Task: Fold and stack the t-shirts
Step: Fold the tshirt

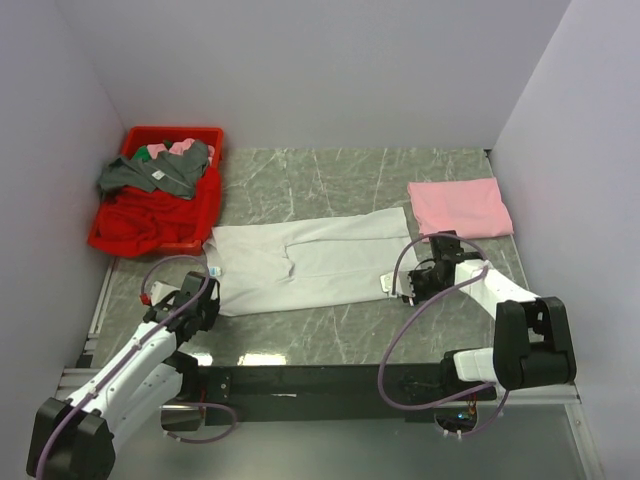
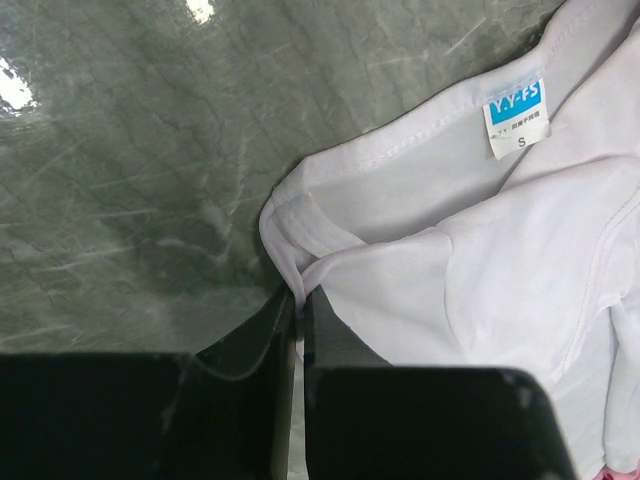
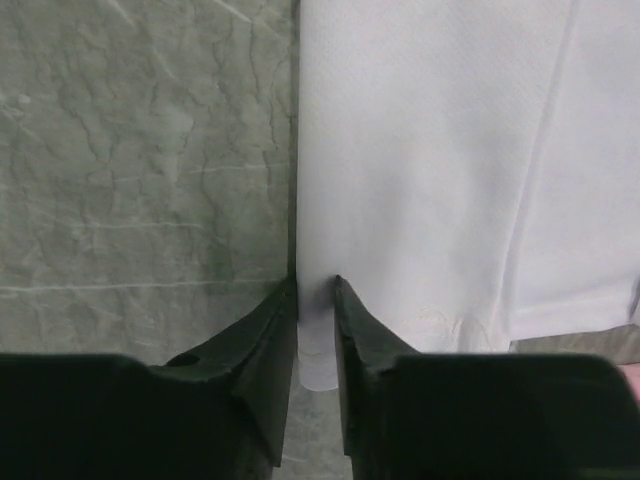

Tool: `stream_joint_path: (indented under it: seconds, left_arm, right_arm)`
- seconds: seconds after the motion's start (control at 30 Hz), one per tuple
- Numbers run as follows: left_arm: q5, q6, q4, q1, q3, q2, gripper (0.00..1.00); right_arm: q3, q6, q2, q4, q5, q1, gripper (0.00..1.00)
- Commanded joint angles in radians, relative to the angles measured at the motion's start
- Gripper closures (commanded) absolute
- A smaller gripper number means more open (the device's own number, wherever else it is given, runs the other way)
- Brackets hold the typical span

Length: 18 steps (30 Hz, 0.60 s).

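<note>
L gripper (image 2: pixel 299 300) pinches plain white cloth t-shirt (image 2: pixel 480 270) by collar; blue label (image 2: pixel 517 115) reads "Y.Y-FS", "S". R gripper (image 3: pixel 315 288) closing on hem.

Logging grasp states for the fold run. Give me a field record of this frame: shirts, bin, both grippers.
white t-shirt: flat on table, centre, neck end at left
neck label: blue and white, marked S
pink t-shirt: folded, far right
red bin: far left, heaped with clothes
left gripper: shut on white t-shirt, neck-end corner
right gripper: closing on white t-shirt, hem edge
</note>
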Motion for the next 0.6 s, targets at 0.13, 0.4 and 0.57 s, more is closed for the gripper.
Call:
stream_joint_path:
  seconds: [0.13, 0.4, 0.57]
  left_arm:
    - [0.002, 0.023, 0.011, -0.001, 0.009, -0.013, 0.92]
    - [-0.012, 0.028, -0.028, -0.001, 0.012, -0.038, 0.92]
    - [-0.003, 0.029, -0.050, 0.000, 0.006, -0.046, 0.89]
  right_arm:
    - [0.026, 0.015, -0.036, -0.122, 0.057, -0.005, 1.00]
    - [-0.023, -0.065, -0.232, -0.399, 0.075, 0.000, 1.00]
    - [-0.040, -0.090, -0.347, -0.556, -0.008, 0.052, 1.00]
